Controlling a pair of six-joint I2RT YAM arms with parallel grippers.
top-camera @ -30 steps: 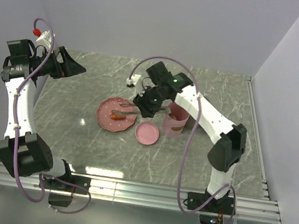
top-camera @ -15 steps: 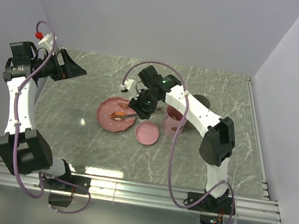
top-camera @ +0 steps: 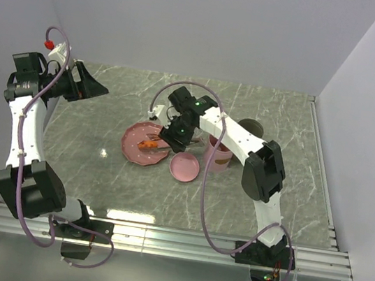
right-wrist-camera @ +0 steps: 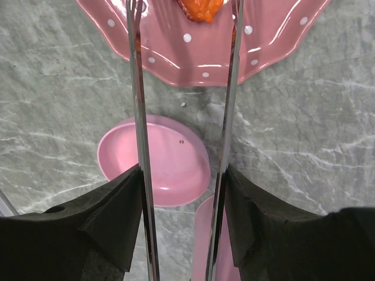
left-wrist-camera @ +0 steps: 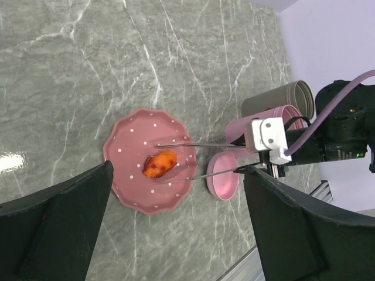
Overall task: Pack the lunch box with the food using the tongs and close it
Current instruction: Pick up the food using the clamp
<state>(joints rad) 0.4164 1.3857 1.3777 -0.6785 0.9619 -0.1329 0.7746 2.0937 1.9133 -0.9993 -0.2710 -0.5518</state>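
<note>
1. Over the last second, the right arm has lowered the tongs [right-wrist-camera: 136,88] over the plate [top-camera: 131,145]. The left arm has barely shifted.
2. Nearest the arm bases, a round pink lid [top-camera: 185,168] lies flat on the grey marbled table [top-camera: 105,121]. It sits just in front of the gap between plate and lunch box.
3. Left of the lid is the pink plate, scalloped and dotted with white. One orange food piece [left-wrist-camera: 159,164] lies near its middle. No other food shows in any view.
4. Right of the lid, the pink lunch box stands upright and open at the top. What it holds cannot be made out.
5. The right gripper [top-camera: 176,133] hangs over the plate's right edge. Its dark fingers [right-wrist-camera: 114,219] press on the outsides of the two thin tong arms, pinching the tongs near their joined end.
6. The tong arms stand apart and reach across the plate. The orange piece lies between their tips, with a small gap on each side in the left wrist view.
7. Behind the lunch box and touching it is a grey cylinder [top-camera: 251,127].
8. Farthest back, at the far left, the left gripper [top-camera: 90,85] is raised well above the table. Its jaws are spread wide and hold nothing.
</note>
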